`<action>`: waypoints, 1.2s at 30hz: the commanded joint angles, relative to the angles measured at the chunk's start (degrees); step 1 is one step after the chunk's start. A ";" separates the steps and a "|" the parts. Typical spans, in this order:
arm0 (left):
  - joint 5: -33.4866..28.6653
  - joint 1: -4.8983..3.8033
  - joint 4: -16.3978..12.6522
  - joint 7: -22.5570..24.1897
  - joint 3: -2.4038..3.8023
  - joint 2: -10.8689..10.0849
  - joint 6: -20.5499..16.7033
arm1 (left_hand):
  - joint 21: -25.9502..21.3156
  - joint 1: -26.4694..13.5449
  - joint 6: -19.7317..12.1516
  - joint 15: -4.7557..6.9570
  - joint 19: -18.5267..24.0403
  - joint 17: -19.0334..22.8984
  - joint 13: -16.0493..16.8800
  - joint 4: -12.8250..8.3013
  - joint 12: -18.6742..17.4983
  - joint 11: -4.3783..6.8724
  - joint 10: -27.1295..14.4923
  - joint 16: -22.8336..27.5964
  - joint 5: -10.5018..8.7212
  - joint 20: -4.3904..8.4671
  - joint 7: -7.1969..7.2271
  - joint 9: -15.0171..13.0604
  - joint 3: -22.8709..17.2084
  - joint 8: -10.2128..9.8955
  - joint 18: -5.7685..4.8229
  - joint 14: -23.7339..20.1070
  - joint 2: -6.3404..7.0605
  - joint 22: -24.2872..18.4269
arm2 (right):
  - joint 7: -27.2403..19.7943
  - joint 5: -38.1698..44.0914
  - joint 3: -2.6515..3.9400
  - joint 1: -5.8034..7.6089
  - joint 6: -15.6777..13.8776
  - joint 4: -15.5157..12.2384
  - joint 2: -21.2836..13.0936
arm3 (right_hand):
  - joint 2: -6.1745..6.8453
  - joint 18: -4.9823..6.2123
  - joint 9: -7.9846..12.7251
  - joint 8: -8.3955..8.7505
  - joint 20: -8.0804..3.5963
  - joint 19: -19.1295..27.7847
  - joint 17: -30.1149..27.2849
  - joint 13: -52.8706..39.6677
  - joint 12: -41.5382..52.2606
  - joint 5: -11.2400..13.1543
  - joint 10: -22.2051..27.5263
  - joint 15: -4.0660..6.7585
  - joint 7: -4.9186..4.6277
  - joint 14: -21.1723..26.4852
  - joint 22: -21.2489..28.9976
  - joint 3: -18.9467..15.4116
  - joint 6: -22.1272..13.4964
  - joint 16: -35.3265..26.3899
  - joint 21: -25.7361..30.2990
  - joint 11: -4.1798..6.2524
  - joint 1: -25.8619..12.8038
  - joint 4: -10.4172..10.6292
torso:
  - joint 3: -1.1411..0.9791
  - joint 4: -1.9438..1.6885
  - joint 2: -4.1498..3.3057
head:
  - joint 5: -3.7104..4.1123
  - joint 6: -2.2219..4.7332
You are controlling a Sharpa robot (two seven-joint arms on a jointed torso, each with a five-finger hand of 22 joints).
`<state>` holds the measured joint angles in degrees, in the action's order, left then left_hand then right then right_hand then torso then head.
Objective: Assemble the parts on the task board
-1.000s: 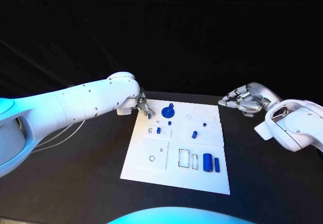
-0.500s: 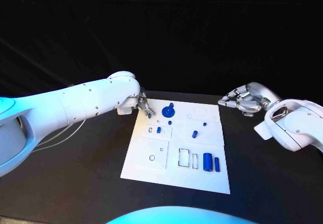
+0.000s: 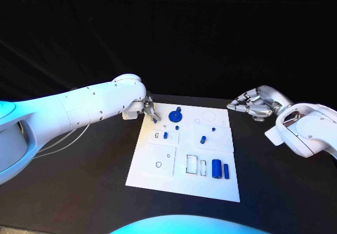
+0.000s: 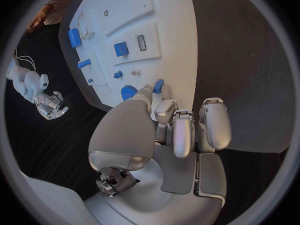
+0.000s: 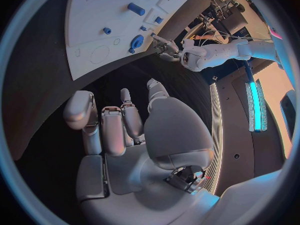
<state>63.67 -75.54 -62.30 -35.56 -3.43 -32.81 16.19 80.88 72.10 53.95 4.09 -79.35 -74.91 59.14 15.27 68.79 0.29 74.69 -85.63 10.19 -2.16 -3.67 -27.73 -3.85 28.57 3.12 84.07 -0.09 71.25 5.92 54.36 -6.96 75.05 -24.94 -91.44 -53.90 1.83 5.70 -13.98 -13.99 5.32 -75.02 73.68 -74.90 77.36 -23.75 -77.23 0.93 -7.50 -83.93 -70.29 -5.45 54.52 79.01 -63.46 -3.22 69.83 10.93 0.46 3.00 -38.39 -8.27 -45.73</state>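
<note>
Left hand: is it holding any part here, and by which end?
The left hand pinches a small blue part by its upper end, between its fingertips, at the task board's far left corner. The right hand holds nothing.

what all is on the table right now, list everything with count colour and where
task board: one, white, flat in the middle of the black table
table: one, black, under the board
round part: one, blue, far end of the board, next to the left hand
large block: one, blue, near right part of the board
slim bar: one, blue, just right of the large block
small parts: several, blue, mid-board, too small to count surely
left hand: one, silver, at the board's far left corner, holding a small blue part
right hand: one, silver, above the table right of the board, fingers curled, holding nothing
</note>
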 commanded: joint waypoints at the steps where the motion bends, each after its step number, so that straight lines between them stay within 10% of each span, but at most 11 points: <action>1: -0.36 0.00 0.06 0.20 0.00 0.18 1.10 | 0.10 2.24 0.20 0.02 -0.29 -8.13 -0.16 -0.89 0.13 0.43 0.10 0.32 0.44 0.15 0.20 0.24 -1.19 -0.11 0.99 4.06 -0.85 0.09 | -0.44 0.12 0.02 -0.03 0.21 0.02 0.07 | -0.53 0.51 -0.05 -0.20 -0.41 -0.05 -0.02 -0.04 0.00 -0.16 -0.06 0.44 0.17 -2.38 0.05 -0.11 -0.25 -0.23 0.29 0.47 -0.07 0.09 | -0.01 0.02 0.01 | 0.01 -0.06; 12: -1.64 0.00 0.25 0.23 0.00 0.21 0.42 | 0.09 9.02 -0.71 0.17 -0.28 -8.11 -0.66 -4.25 -0.37 0.46 -0.21 0.34 0.65 0.33 0.05 1.13 -10.36 -0.18 0.97 4.05 -1.45 0.26 | -0.45 0.12 0.02 -0.04 0.26 0.00 0.08 | -0.53 0.51 -0.05 -0.20 -0.41 -0.05 -0.02 -0.04 0.00 -0.16 -0.06 0.44 0.17 -2.38 0.05 -0.11 -0.25 -0.23 0.29 0.47 -0.07 0.09 | -0.02 -0.01 0.04 | -0.13 -0.21; 22: -5.13 0.00 -1.30 0.42 0.09 -1.39 -1.37 | 0.22 6.04 -1.12 -0.37 -0.39 -8.22 -0.89 -6.89 -0.30 0.11 0.52 0.26 0.55 -0.02 -0.27 0.64 -27.88 2.18 0.94 4.09 3.49 0.70 | -0.40 0.12 0.02 -0.05 0.32 0.06 0.08 | -0.63 0.52 -0.07 -0.27 -0.42 -0.03 0.00 -0.09 0.04 -0.23 -0.11 0.45 0.17 -2.39 0.10 -0.14 -0.28 -0.23 0.38 0.48 -0.08 0.17 | -0.04 -0.04 0.08 | -0.26 -0.13; 36: -12.97 0.02 -14.18 0.63 0.30 -10.67 -8.51 | 0.67 0.79 -0.73 0.02 -0.85 -8.28 -0.61 -11.29 0.17 0.48 1.42 0.20 0.41 0.12 0.01 -0.34 -38.15 5.11 0.77 4.13 6.88 1.62 | -0.28 0.12 0.02 -0.19 0.35 0.23 0.03 | -0.63 0.52 -0.07 -0.27 -0.42 -0.03 0.00 -0.09 0.04 -0.23 -0.11 0.45 0.17 -2.39 0.10 -0.14 -0.28 -0.23 0.38 0.48 -0.08 0.17 | -0.09 -0.06 0.05 | -0.83 -0.27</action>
<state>53.86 -75.56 -75.26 -35.50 -3.15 -42.99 11.24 81.21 73.45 53.09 4.09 -79.76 -74.95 58.48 14.13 68.79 0.88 75.72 -85.63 10.64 -2.15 -4.09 -27.92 -31.53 33.45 3.11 84.07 6.68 72.82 5.86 54.34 -6.96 74.90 -24.90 -91.27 -53.89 1.83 5.70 -13.96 -13.97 5.32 -75.02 73.69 -74.90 77.36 -23.75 -77.23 0.93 -7.50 -83.93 -70.25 -5.45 54.52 79.01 -63.46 -3.22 69.83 10.92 0.35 2.91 -38.31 -8.94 -45.92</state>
